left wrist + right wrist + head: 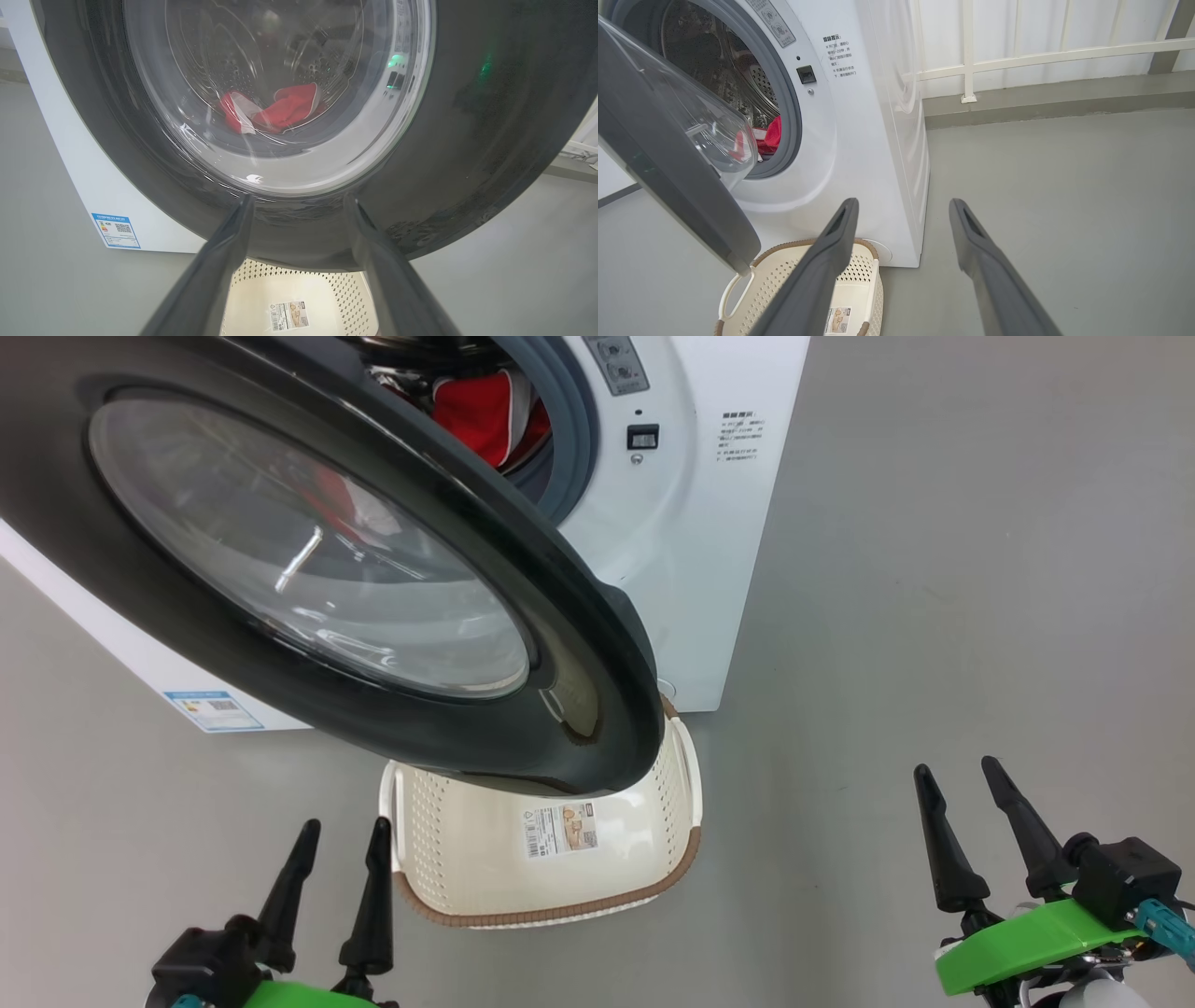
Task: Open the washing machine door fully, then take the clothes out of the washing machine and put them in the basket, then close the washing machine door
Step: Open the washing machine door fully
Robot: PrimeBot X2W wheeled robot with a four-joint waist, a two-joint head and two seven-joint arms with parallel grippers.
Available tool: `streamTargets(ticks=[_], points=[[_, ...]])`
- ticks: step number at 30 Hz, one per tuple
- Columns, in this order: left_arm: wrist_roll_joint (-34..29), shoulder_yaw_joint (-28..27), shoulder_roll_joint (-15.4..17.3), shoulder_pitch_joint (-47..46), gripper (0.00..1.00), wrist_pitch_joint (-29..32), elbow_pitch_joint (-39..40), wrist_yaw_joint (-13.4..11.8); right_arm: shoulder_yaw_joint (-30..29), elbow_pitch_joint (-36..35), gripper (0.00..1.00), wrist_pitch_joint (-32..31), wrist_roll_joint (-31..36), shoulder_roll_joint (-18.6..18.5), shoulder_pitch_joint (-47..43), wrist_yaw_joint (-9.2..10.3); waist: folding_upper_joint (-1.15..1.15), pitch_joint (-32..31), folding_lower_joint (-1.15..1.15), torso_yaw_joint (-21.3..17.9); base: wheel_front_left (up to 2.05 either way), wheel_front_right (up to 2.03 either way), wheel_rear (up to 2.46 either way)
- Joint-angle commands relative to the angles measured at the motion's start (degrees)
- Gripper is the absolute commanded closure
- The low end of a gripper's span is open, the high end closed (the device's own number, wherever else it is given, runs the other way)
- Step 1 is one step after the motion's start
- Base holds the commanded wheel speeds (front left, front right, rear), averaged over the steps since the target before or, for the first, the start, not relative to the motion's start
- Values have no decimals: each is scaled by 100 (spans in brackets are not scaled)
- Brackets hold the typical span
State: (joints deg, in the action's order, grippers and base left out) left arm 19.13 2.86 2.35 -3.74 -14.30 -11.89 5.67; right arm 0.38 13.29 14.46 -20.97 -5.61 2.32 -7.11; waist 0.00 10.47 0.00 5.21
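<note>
The washing machine door (551,644) stands partly open, its black rim and glass bowl (299,551) swung out over the basket (653,812). Red clothes (476,415) lie inside the drum of the white washing machine (691,551); through the glass they show as red clothes (285,112), and past the door edge as red clothes (771,135). The cream basket (780,280) sits on the floor in front of the machine, empty. My left gripper (344,829) is open, low at the left, pointing at the door (490,140). My right gripper (957,773) is open at the lower right, off to the side of the machine (859,140).
Grey floor (980,569) spreads wide to the right of the machine. A white railing and a low kerb (1041,98) run behind it. A blue label (210,707) marks the machine's lower left front.
</note>
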Motion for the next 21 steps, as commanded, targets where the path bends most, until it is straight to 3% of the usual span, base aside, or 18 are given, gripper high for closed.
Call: streamTargets(ticks=[1, 10, 11, 12, 13, 21], points=[[-26, -202, 53, -123, 0, -70, 146, 47, 88, -116, 0, 53, 67, -61, 9, -37, 0, 3, 0, 2, 0, 0, 0], [-28, -161, 53, -145, 0, -70, 144, 51, 174, -192, 0, 53, -96, -59, 67, -37, 0, 8, 0, 48, 0, 0, 0], [-23, -155, 53, -142, 0, -70, 144, 51, 199, -207, 42, 53, -168, -57, 88, -37, 0, 6, 0, 56, 0, 0, 0], [-12, -153, 53, -134, 0, -70, 146, 45, 241, -228, 78, 53, -244, -60, 119, -37, 0, 6, 0, 64, 0, 0, 0], [0, -152, 53, -120, 0, -70, 149, 41, 309, -250, 100, 53, -343, -64, 160, -37, 0, 5, 0, 74, 0, 0, 0], [76, 1, 53, -44, 0, -70, 159, 7, 1152, -588, 100, 53, -1900, -212, 923, -37, 0, 5, 0, 240, 0, 0, 0]])
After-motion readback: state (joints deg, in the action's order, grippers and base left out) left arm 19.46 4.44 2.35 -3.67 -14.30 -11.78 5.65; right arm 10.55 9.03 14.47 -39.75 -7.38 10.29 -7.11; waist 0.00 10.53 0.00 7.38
